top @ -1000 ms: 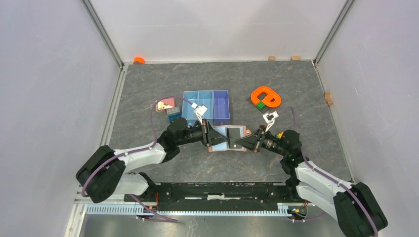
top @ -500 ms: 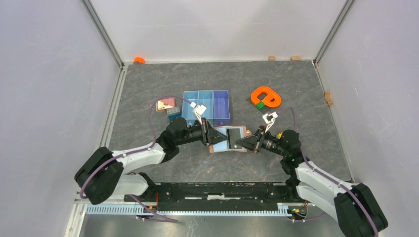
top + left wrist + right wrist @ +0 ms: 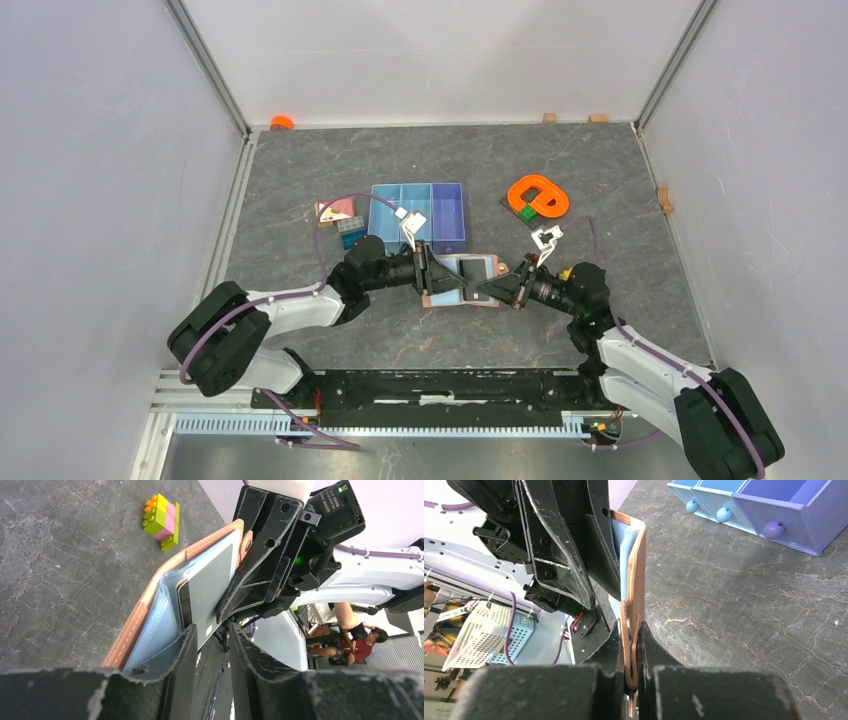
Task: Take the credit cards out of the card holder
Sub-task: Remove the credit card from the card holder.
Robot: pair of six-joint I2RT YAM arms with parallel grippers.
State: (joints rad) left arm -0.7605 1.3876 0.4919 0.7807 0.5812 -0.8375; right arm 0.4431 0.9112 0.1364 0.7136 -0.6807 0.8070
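Observation:
The salmon-brown card holder (image 3: pixel 470 268) is held open and tilted between my two grippers. In the left wrist view its grey-blue pockets (image 3: pixel 157 625) show a black card (image 3: pixel 207 590) sticking out. My left gripper (image 3: pixel 212 640) is open, its jaws either side of that card's near corner, with a gap between them. My right gripper (image 3: pixel 630 645) is shut on the card holder's (image 3: pixel 639 570) edge at the closure tab. In the top view the left gripper (image 3: pixel 432 277) and right gripper (image 3: pixel 492 288) face each other across the holder. The tan card is hidden.
A blue three-compartment tray (image 3: pixel 418 217) stands just behind the card holder, also in the right wrist view (image 3: pixel 764 505). Toy bricks (image 3: pixel 340 218) lie left of it. An orange ring-shaped piece (image 3: pixel 538 196) lies at the back right. A small brick stack (image 3: pixel 161 521) lies beyond the holder.
My left gripper has moved right, closer onto the card holder's open side. The right gripper and the holder have stayed put.

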